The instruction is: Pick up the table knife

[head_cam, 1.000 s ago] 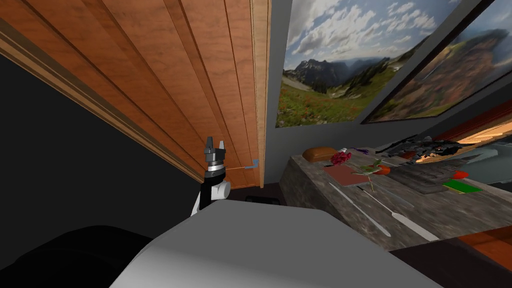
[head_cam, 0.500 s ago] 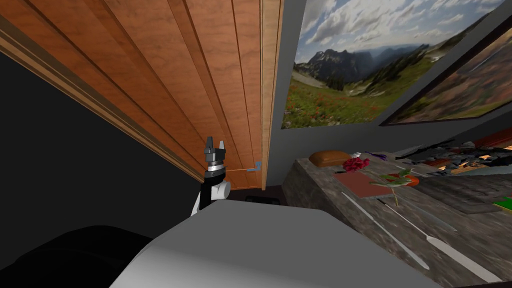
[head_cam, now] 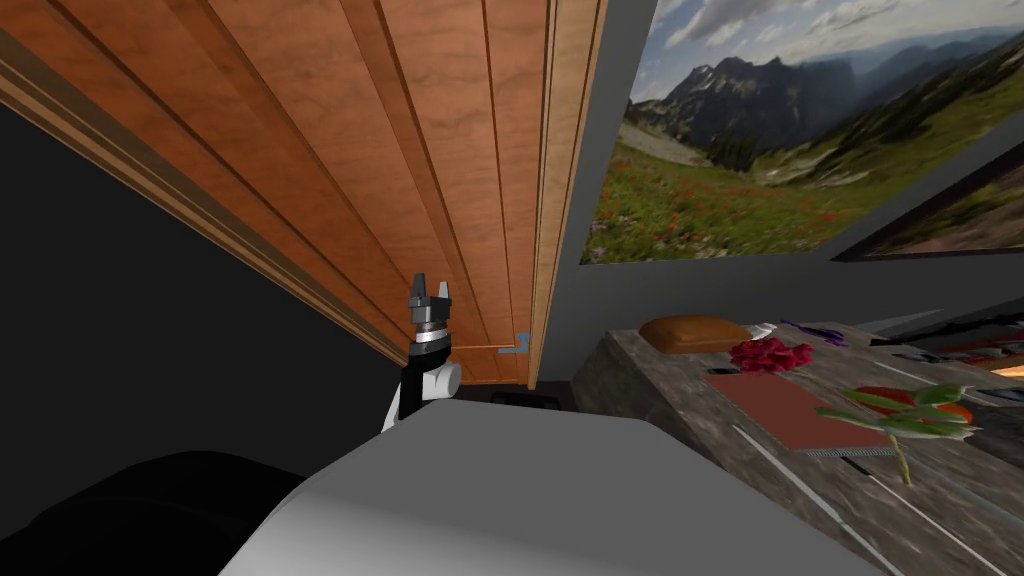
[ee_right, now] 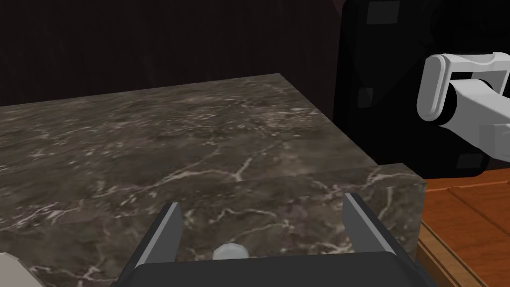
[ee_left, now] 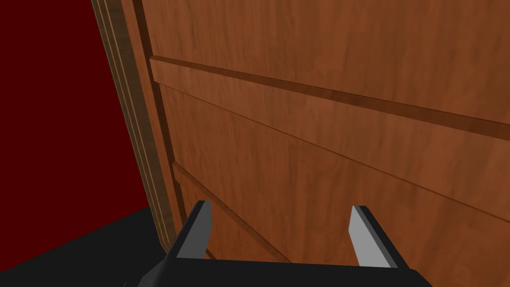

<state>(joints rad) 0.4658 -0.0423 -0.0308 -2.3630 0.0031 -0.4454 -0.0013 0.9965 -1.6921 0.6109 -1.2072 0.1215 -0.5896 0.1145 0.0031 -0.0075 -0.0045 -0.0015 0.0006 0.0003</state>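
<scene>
Knife (head_cam: 790, 474), slim, pale grey, flat on dark marble counter (ee_right: 149, 139); fingers of left gripper (ee_left: 281, 207) and right gripper (ee_right: 261, 200) apart.

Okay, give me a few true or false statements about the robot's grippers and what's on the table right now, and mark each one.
1. The left gripper has its fingers open. True.
2. The right gripper is shut on a knife. False: its fingers stand open above the dark marble table.
3. A red rose lies on that table. True.
4. The left gripper faces a window. False: it faces a wooden door.
5. The reddish-brown mat lies on the floor. False: it lies on the table, next to the rose.
</scene>
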